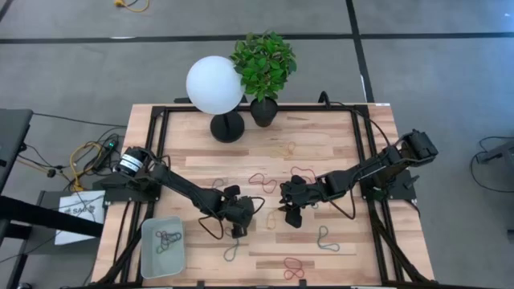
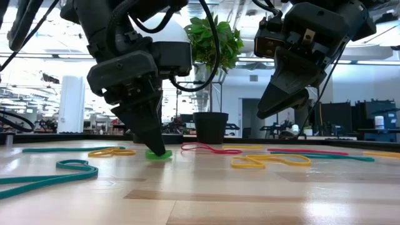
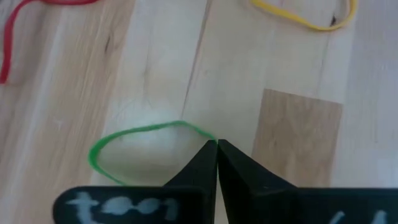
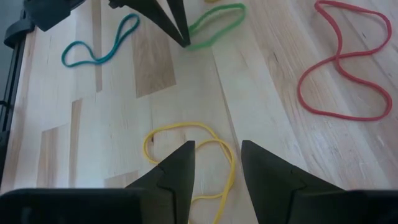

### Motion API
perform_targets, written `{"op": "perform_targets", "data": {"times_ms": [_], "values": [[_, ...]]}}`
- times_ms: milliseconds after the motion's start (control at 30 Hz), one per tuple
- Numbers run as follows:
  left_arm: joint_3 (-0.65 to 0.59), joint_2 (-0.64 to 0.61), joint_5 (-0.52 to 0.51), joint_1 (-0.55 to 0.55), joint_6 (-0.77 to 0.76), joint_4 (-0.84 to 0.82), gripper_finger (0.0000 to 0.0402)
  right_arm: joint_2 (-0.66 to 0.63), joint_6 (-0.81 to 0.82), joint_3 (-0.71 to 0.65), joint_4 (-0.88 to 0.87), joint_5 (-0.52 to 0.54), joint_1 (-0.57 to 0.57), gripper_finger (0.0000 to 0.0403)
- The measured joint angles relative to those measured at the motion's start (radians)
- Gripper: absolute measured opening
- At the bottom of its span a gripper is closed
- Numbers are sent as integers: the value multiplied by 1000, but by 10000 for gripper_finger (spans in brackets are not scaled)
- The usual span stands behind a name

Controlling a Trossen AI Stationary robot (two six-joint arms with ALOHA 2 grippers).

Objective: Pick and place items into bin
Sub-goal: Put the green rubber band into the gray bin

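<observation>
Jaws of the left gripper (image 3: 217, 147) are pinched shut on the near edge of a green band (image 3: 134, 134), low centre in its wrist view, the loop running sideways. Right gripper (image 4: 217, 149) hangs open above one yellow band (image 4: 208, 134). One bin (image 1: 148, 250) sits lower left of the worktop (image 1: 337, 144).
</observation>
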Motion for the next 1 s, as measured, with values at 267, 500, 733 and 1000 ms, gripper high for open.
{"op": "perform_targets", "data": {"times_ms": [267,500,733,1000], "values": [[1,0,41,0,-3,3,0,0,0,0,0,0,0,124],[2,0,12,4,-2,2,0,0,0,0,1,0,0,124],[2,0,9,5,-1,2,18,0,0,0,0,0,0,124],[2,0,6,5,13,2,67,0,0,0,0,0,0,124]]}}
